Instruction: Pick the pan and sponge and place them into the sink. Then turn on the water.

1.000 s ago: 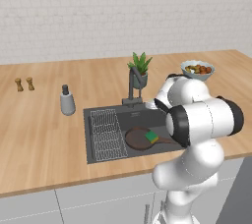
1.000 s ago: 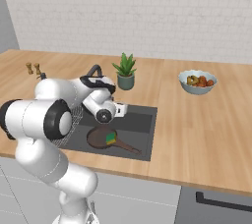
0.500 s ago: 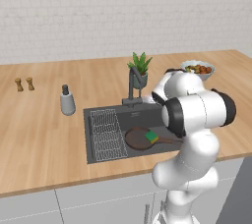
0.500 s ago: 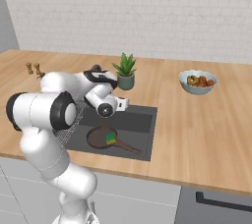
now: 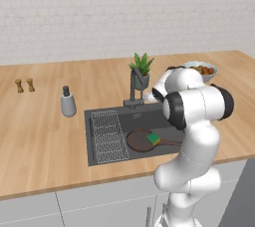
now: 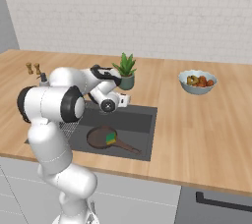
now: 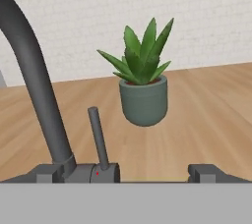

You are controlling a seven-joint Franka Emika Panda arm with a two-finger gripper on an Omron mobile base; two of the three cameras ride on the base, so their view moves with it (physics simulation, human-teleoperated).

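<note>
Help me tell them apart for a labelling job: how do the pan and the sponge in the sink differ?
The pan is dark brown and round, while the sponge is green with a yellow layer and rectangular. The pan is far larger and has a long thin handle; the sponge has none. The pan lies on the sink floor, while the sponge rests on the pan's edge. Both are already inside the sink.

A spiky green plant in a round grey-green pot point(image 7: 143, 101) stands on the light wooden counter point(image 5: 40, 136). A pale bowl of fruit point(image 6: 197, 81) sits well right; a small grey dispenser bottle point(image 5: 67, 102) and two little brown shakers point(image 5: 24, 85) stand left.
</note>
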